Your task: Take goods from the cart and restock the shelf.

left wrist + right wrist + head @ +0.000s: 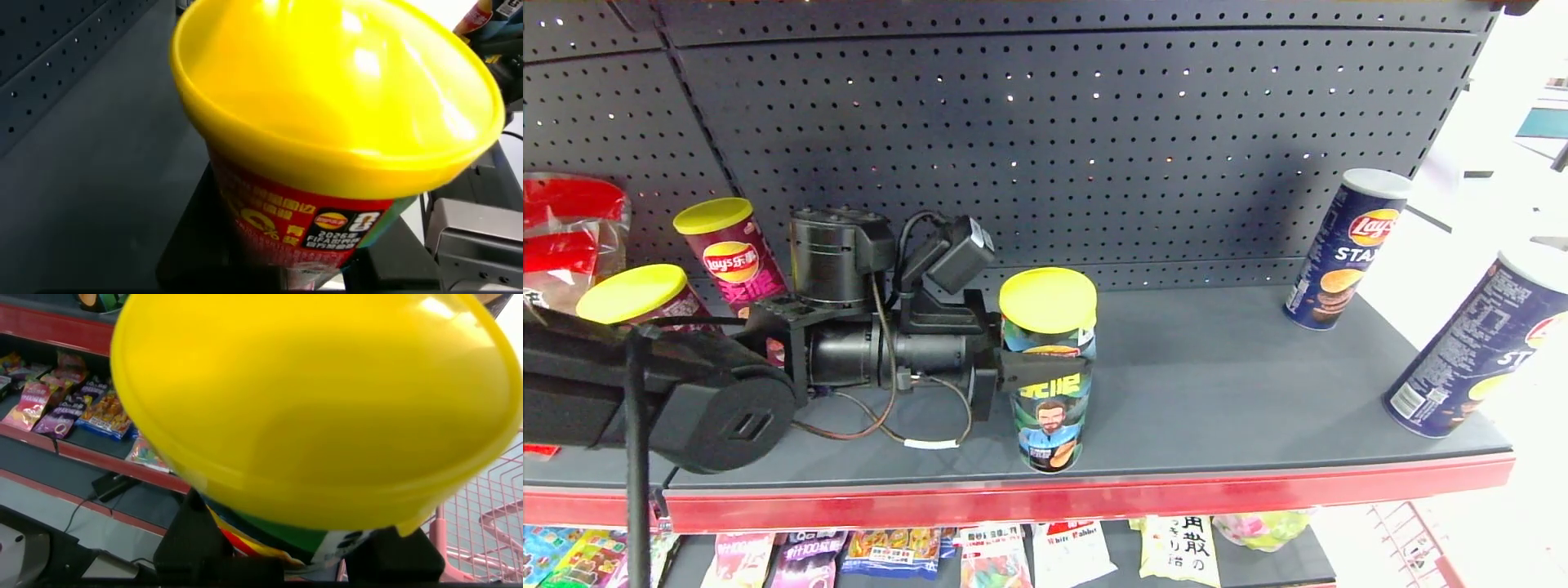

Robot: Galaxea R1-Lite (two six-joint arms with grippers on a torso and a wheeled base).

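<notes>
A tall chip can (1049, 408) with a yellow lid and a cartoon figure on its side stands upright near the front of the grey shelf (1217, 384). My left gripper (1045, 371) comes in from the left and is shut on its middle. From the left wrist, the same can (327, 122) rises between the dark fingers (196, 253). My right gripper (294, 559) is shut on another yellow-lidded can (319, 408), held out in front of the lower shelves, its body mostly hidden by the lid.
Two purple yellow-lidded cans (731, 253) and a red bag (564, 229) stand at the shelf's left. Two blue cans (1347, 249) stand at the right, one (1478, 343) near the corner. Snack packs (996, 555) fill the shelf below. A pink cart (490, 523) is beside the right gripper.
</notes>
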